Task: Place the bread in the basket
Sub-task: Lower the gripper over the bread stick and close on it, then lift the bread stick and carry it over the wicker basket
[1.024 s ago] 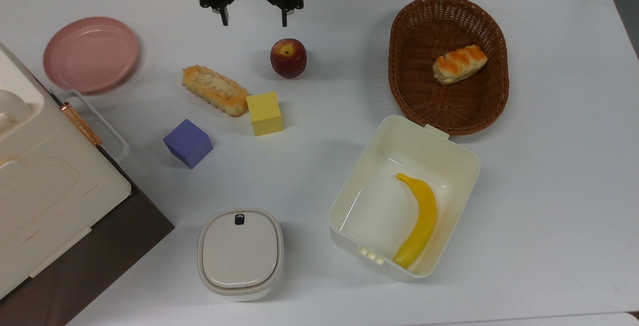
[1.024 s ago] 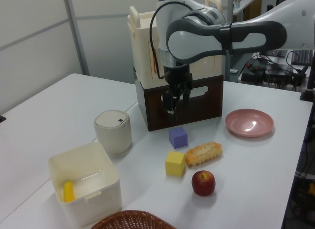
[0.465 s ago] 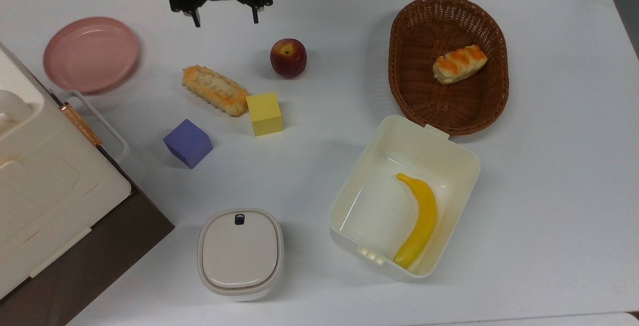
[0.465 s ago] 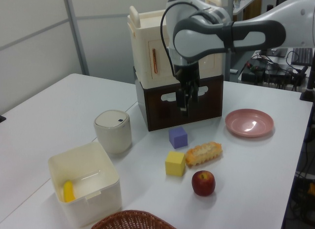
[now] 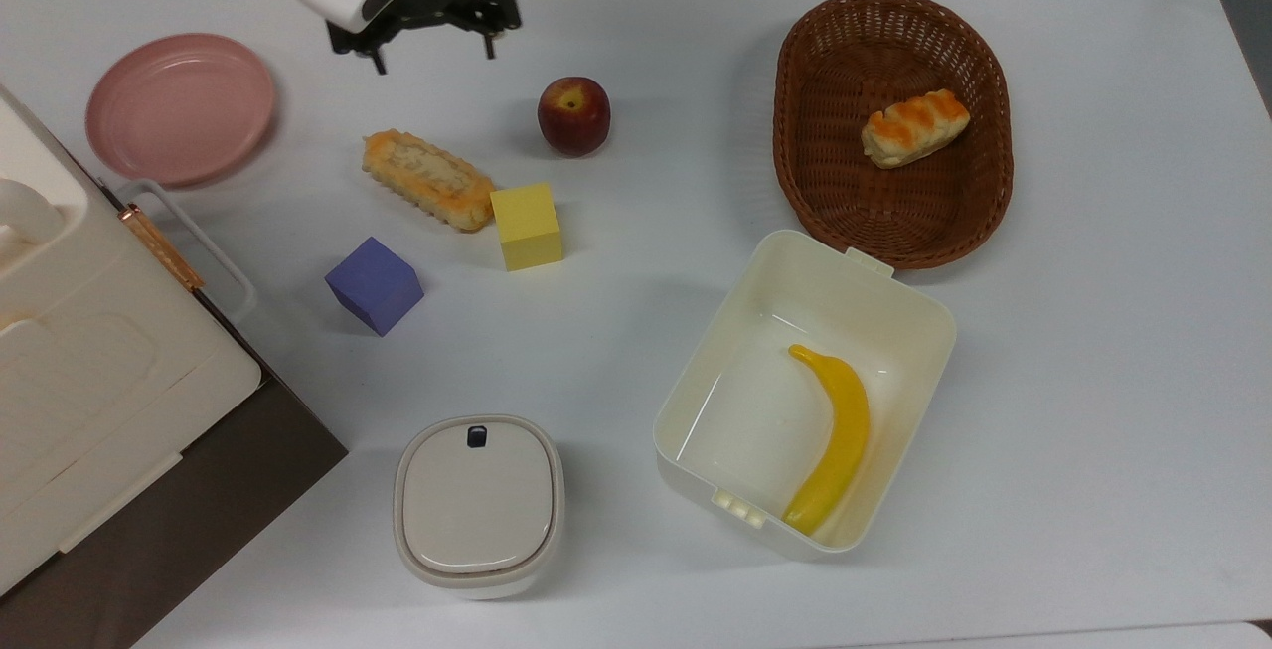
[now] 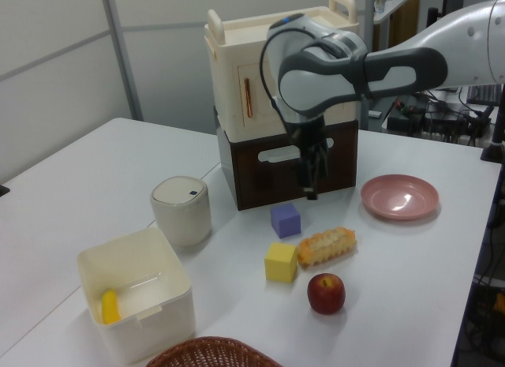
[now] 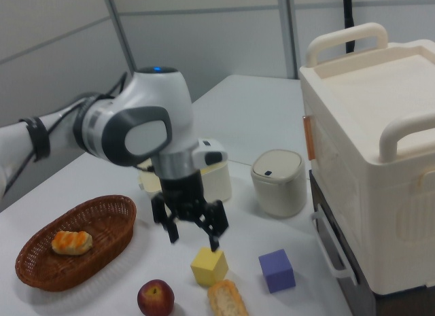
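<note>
Since the earlier frames the gripper (image 5: 433, 55) has shifted toward the top view's left, from above the apple (image 5: 573, 115) to the bare table (image 5: 1093, 351) between the pink plate (image 5: 180, 107) and the apple; everything else lies where it was. Its fingers are spread wide and hold nothing, hanging above the table. The right view shows the spread fingers (image 7: 172, 234) most plainly, just above the yellow cube (image 7: 209, 266); the left view presents them nearly edge-on.

The bread (image 5: 428, 179) lies on the table, one end touching the yellow cube, well apart from the basket (image 5: 825, 182).

There are two cubes, yellow and purple (image 5: 374, 284), one apple, one plate, one banana (image 5: 833, 435), and two baked items. The wicker basket holds a short cream bun with orange stripes (image 5: 914, 126). The cream plastic box (image 5: 899, 296) holds the banana. A lidded cream pot (image 5: 479, 504) stands closed, as does the big handled case (image 7: 370, 153).
</note>
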`<state>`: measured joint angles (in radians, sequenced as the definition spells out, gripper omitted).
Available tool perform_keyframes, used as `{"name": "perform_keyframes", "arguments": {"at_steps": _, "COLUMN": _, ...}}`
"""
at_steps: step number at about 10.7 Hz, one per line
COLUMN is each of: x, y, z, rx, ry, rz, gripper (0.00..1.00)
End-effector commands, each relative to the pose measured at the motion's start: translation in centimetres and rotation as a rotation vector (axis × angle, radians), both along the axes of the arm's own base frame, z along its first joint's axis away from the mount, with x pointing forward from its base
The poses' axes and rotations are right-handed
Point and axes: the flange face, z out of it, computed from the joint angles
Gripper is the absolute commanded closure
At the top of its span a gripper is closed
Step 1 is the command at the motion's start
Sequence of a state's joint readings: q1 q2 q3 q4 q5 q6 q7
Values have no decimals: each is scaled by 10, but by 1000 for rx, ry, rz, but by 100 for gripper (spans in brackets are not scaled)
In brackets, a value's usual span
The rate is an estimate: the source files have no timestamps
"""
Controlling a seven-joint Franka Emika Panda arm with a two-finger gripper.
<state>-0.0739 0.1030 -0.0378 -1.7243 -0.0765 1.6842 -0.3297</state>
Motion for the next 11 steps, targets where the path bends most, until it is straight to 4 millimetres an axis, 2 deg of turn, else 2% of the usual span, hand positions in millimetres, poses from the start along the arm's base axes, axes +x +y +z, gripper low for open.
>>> {"name": "perform_keyframes", "arguments": {"at_steps": 1, "x": -23, "y": -38, "z": -48, "rx": -35, "ry": 93, "rz": 266, "gripper": 0}}
{"name": "perform_keyframes", "arguments": {"at_steps": 4, "x": -32, "y": -52, "z": -103, "rx": -61, "ry": 101, "rz": 457, "gripper": 0}}
{"name": "perform_keyframes", "arguments": {"at_steps": 5, "x": -34, "y": -51, "z": -131, "rx": -60, "ry": 102, "rz": 483, "gripper": 0}}
{"name": "perform_keyframes", "arguments": {"at_steps": 7, "x": -27, "y": -50, "z": -170, "rx": -76, "ry": 109, "rz": 522, "gripper": 0}}
{"name": "perform_keyframes", "arguments": {"at_steps": 9, "x": -18, "y": -47, "z": -193, "rx": -75, "ry": 94, "rz": 527, "gripper": 0}}
{"name": "perform_keyframes", "arguments": {"at_steps": 10, "x": -16, "y": -44, "z": -196, "rx": -78, "ry": 86, "rz": 521, "gripper": 2}}
{"name": "perform_keyframes", "arguments": {"at_steps": 11, "x": -15, "y": -43, "z": -201, "rx": -80, "ry": 90, "rz": 503, "gripper": 26}}
